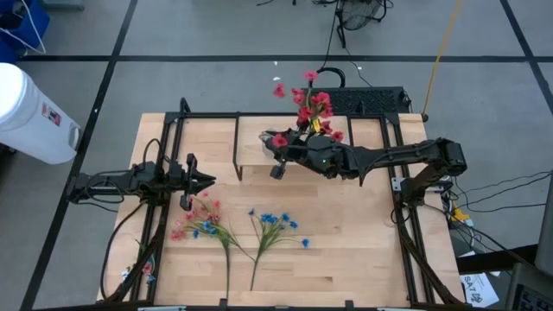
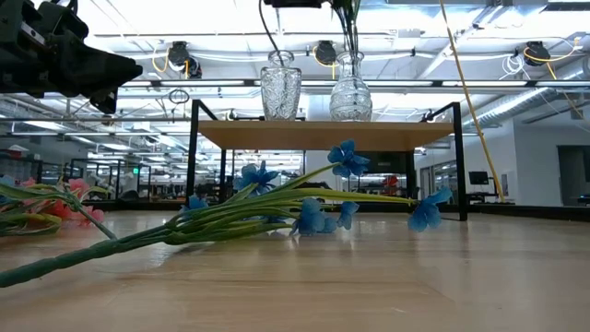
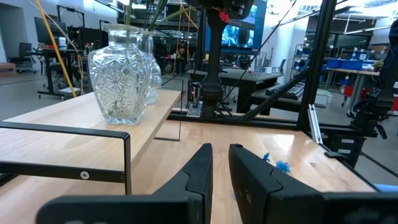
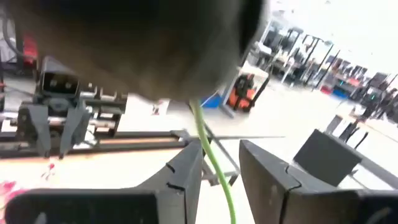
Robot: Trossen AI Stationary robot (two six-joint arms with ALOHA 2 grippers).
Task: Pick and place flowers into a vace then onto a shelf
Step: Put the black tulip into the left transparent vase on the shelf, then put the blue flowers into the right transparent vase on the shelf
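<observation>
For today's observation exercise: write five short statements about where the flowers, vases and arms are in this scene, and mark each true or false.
1. Two glass vases stand on the shelf. True.
2. The blue flowers are in a vase. False: they lie on the table.
3. The right gripper has a green stem between its fingers. True.
4. The left gripper holds the pink flowers. False: its fingers hold nothing.
5. The red flowers lie on the table. False: they are raised at the shelf.
</observation>
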